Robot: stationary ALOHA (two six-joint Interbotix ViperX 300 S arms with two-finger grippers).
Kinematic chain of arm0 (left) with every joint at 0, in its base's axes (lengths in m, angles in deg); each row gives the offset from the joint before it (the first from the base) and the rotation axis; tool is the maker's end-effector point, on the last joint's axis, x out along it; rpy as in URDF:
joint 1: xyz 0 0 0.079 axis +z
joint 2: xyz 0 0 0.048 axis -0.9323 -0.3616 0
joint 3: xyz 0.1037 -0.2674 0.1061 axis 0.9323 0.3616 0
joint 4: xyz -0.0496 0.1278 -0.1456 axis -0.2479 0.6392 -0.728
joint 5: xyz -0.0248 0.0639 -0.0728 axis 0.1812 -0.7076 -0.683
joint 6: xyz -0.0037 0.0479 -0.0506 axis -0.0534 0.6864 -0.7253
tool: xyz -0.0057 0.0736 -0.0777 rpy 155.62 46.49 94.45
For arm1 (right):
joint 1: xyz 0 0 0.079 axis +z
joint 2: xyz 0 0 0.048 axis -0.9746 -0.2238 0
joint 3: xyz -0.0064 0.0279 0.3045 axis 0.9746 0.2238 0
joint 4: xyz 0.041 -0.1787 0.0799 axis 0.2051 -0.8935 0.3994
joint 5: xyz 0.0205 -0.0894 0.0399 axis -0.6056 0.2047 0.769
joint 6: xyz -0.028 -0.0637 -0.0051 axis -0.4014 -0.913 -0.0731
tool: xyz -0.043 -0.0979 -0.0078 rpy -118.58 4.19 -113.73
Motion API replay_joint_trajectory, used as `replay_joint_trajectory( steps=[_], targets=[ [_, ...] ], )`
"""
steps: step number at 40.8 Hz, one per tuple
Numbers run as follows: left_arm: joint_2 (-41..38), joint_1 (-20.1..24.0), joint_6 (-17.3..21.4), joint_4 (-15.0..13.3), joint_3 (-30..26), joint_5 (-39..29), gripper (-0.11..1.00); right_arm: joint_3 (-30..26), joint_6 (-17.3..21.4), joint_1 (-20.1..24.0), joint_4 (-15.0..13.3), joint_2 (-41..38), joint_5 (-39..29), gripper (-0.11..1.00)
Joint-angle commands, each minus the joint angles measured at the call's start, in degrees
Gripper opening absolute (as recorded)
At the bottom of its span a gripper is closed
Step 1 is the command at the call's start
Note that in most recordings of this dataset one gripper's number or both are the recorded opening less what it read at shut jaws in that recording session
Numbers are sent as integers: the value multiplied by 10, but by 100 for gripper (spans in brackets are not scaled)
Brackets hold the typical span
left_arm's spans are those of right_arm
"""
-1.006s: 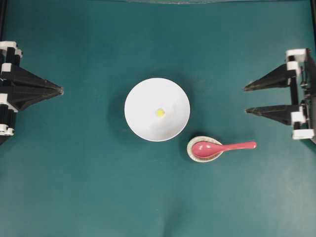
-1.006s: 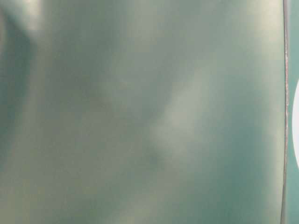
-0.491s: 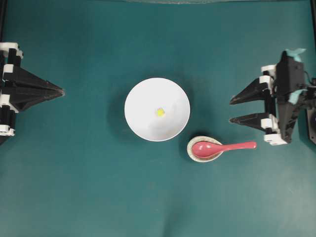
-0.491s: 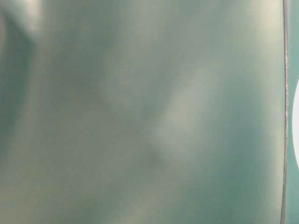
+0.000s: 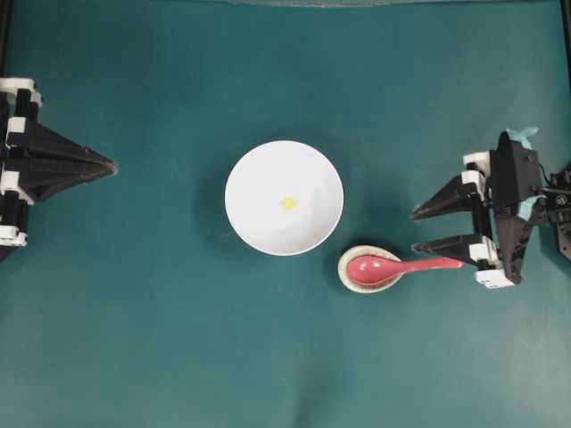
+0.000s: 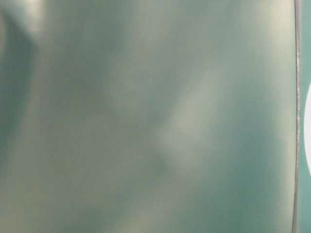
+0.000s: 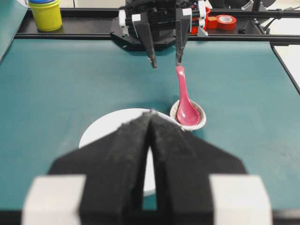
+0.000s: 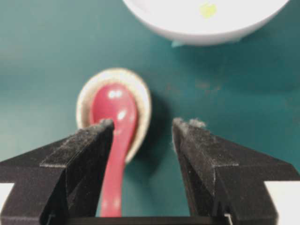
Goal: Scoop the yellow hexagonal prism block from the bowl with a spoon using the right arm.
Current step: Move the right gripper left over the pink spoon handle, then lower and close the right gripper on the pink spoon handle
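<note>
The yellow block lies in the white bowl at the table's middle; it also shows in the right wrist view. The pink-red spoon rests with its scoop in a small speckled rest, handle pointing right. My right gripper, with teal tape, is open just above the handle's end. In the right wrist view the handle runs along the left finger's inner side. My left gripper is shut and empty at the far left edge; it also shows in the left wrist view.
In the left wrist view a yellow cup and red tape rolls sit on the black rail behind the table. The table-level view shows only blurred green and a sliver of white at its right edge.
My right gripper has come in from the right edge, moving left and down toward the spoon's handle end. The left arm, bowl, block and spoon have not moved.
</note>
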Motion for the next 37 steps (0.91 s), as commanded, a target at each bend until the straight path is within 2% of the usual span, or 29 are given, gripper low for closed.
replay_joint_trajectory(
  steps=[1,10,21,28,37],
  targets=[
    [-5,1,1,2,-13,4,-1,12,-2,18,18,-10,50,58],
    [-4,1,0,2,-12,4,-1,45,-2,73,65,-64,171,58],
    [-4,1,-7,2,-13,3,-1,47,-2,112,73,-143,271,58],
    [-4,1,-10,2,-13,4,-1,46,-2,125,83,-186,310,58],
    [-4,1,-10,2,-12,4,-1,47,-2,131,98,-222,320,58]
  ],
)
